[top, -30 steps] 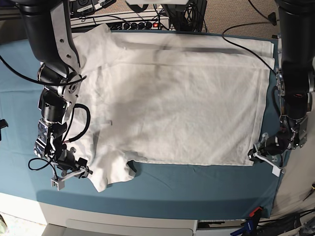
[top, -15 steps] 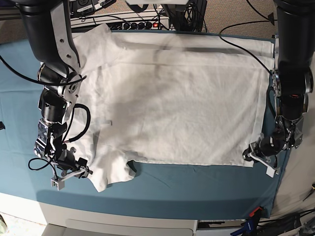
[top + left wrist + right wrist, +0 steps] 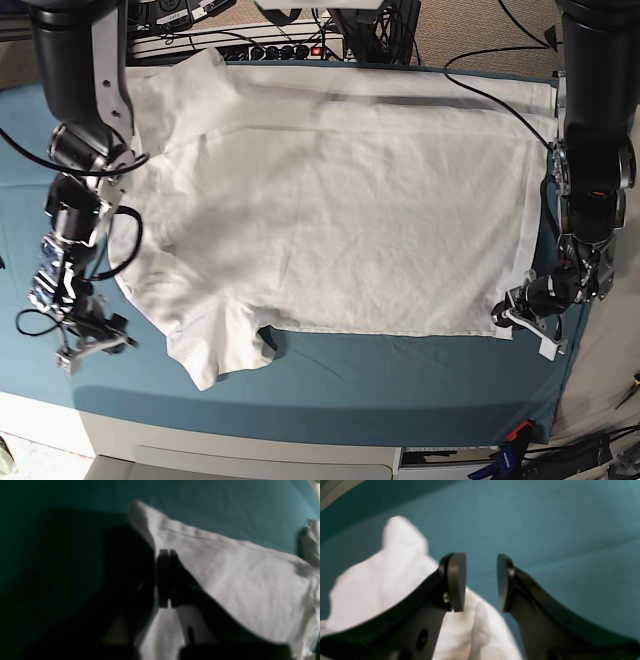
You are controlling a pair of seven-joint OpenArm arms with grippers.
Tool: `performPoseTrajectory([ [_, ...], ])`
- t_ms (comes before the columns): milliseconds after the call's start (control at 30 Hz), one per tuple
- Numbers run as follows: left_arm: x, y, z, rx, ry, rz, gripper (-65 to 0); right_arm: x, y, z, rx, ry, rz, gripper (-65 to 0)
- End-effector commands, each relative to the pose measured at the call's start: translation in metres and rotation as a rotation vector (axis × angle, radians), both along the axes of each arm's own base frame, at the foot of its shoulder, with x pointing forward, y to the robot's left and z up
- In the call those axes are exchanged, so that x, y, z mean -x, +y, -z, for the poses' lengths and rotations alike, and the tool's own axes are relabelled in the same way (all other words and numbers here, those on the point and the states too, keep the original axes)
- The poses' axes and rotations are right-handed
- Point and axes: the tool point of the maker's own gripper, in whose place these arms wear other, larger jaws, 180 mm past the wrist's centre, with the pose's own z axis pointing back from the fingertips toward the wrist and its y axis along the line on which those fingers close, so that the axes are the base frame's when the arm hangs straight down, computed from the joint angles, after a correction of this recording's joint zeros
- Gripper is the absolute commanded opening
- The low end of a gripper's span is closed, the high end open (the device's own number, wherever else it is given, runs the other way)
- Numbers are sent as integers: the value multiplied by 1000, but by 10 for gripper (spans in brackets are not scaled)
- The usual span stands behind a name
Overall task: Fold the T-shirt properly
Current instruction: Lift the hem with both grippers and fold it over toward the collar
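Note:
The white T-shirt (image 3: 350, 200) lies spread flat on the teal table cloth (image 3: 400, 380), sleeves to the left and hem to the right. My left gripper (image 3: 517, 319) is at the hem's near corner. In the left wrist view its fingertips (image 3: 165, 555) are pressed together on the edge of the T-shirt (image 3: 237, 580), whose corner stands up slightly. My right gripper (image 3: 95, 348) hangs over bare cloth left of the near sleeve (image 3: 215, 350). In the right wrist view this gripper (image 3: 481, 582) is open with only teal cloth between its pads, and the sleeve (image 3: 382, 580) lies under its left finger.
Cables and electronics (image 3: 290, 45) line the table's back edge. Both arm columns stand at the far corners. The table's pale front edge (image 3: 250, 450) runs along the bottom, with tools (image 3: 510, 450) beyond the near right corner.
The left gripper has shut on the hem corner and shifted slightly toward the shirt. The right arm has swung left, away from the near sleeve, still open.

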Motion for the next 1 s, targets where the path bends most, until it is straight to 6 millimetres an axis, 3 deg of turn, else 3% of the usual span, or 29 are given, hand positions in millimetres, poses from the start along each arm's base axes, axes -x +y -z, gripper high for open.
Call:
performPoseTrajectory([
  [0,-21,3,-32,28,-88,-9,-650,-6,-9,-15,12,-40,8,-439],
  [167,-23,0,-35,30,-98,-3,-650,18,-6,32,-7,10,20,-439],
  [300,-22,0,-35,30,-93,1,-650,30,7,56,-27,44,4,-439],
  [567,-22,0,-34,29,-92,2,-650,25,45,64,-111,47,-59,-439],
  [867,-21,-2,-35,33,-99,13,-650,24,49,65,-116,44,-66,-446],
  [967,-21,-2,-35,33,-98,13,-650,24,49,64,-115,40,-65,-650],
])
